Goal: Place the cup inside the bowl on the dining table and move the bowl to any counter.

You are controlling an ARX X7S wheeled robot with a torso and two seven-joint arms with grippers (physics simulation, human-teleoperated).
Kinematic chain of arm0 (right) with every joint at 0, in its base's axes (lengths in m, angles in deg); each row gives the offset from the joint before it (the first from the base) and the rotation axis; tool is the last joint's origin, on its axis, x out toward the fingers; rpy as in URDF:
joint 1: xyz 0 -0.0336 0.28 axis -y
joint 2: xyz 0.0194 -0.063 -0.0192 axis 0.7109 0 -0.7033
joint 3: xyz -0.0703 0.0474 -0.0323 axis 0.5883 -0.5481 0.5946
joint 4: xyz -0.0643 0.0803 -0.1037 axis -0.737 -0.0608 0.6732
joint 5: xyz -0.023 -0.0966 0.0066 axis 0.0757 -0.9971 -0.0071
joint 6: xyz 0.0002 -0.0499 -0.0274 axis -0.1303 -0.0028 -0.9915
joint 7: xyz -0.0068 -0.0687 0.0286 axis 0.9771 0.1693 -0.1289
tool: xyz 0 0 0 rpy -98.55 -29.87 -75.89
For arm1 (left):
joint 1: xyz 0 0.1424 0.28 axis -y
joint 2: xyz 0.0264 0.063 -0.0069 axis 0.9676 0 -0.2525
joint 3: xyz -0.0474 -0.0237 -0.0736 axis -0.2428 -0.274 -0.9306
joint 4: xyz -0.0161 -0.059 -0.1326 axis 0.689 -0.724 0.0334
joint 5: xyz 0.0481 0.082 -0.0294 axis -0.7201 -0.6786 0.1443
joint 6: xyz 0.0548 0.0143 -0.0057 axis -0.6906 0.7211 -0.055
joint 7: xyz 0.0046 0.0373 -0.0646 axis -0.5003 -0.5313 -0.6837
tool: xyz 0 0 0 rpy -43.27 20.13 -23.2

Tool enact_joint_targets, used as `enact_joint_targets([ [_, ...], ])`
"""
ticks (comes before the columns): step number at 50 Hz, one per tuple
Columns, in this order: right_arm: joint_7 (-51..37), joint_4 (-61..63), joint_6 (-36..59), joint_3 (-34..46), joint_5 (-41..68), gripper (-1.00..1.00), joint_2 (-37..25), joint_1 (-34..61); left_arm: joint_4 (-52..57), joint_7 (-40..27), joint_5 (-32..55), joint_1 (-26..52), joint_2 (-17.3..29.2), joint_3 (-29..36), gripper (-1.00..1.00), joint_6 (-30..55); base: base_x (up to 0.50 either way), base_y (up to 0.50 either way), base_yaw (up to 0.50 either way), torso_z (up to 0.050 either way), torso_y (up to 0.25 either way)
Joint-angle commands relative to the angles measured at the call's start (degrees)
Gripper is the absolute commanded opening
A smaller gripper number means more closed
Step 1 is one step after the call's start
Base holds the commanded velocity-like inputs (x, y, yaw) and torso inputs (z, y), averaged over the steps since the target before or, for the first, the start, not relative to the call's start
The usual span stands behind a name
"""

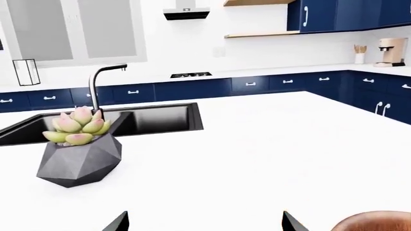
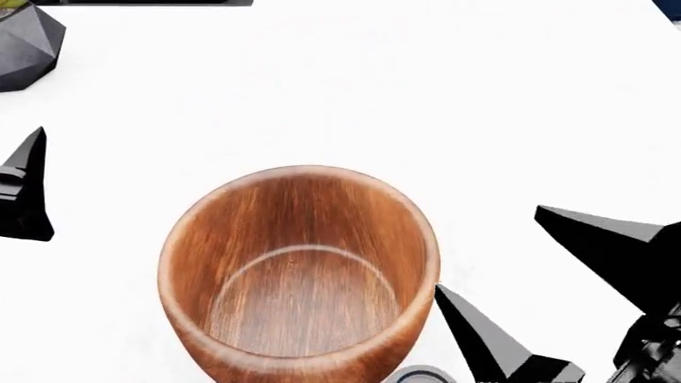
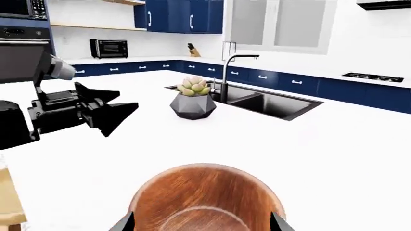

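Note:
The bowl [image 2: 298, 271], deep reddish-brown wood, stands upright and empty on the white dining table [image 2: 426, 96]. Just past its near right side, a sliver of the cup's dark grey lid [image 2: 423, 374] shows at the head view's bottom edge; the rest of the cup is out of view. My right gripper [image 2: 487, 249] is open beside the bowl's right wall. In the right wrist view the bowl [image 3: 205, 192] fills the space ahead between the fingertips [image 3: 125, 222]. My left gripper [image 1: 205, 222] is open and empty, left of the bowl [image 1: 378, 222], with one finger [image 2: 27, 187] in the head view.
A dark grey faceted planter [image 1: 80, 159] with a pink-green succulent stands by the black sink [image 1: 141, 120] and its tap [image 1: 96, 86] at the table's far side. The counter [image 1: 282, 71] with blue cabinets runs along the far walls. A tan wooden thing [image 3: 9, 202] sits at the table's edge.

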Motion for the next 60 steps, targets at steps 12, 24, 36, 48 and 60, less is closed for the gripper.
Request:
enact_joint_targets([
  [12, -0.99, 0.44, -1.39, -0.40, 17.20, 1.00, -7.39, -5.72, -0.47, 0.43, -1.74, -0.16, 0.33, 1.20, 1.00, -1.39, 0.00, 0.00, 0.00, 0.000, 0.000],
  [24, -4.77, -2.25, -4.32, 5.69, 22.48, 1.00, -19.09, -1.53, -0.38, 0.61, -1.14, 0.19, 0.99, 0.66, 1.00, -0.84, 0.00, 0.00, 0.00, 0.000, 0.000],
  [36, -5.89, -4.30, -5.60, 8.16, 26.08, 1.00, -27.27, 0.04, -1.16, 0.33, -1.29, 0.08, 1.10, 1.12, 1.00, -1.42, 0.00, 0.00, 0.00, 0.000, 0.000],
  [48, -4.10, -3.00, -2.50, 11.27, 18.52, 1.00, -27.83, -1.57, -1.56, 0.57, -1.14, -0.81, 1.42, 0.96, 1.00, -2.40, 0.00, 0.00, 0.00, 0.000, 0.000],
  [60, 2.67, -6.82, -5.28, 25.34, 1.16, 1.00, -23.46, 0.79, -1.46, -0.09, -0.96, 0.15, 1.01, 1.63, 1.00, -1.99, 0.00, 0.00, 0.00, 0.000, 0.000],
])
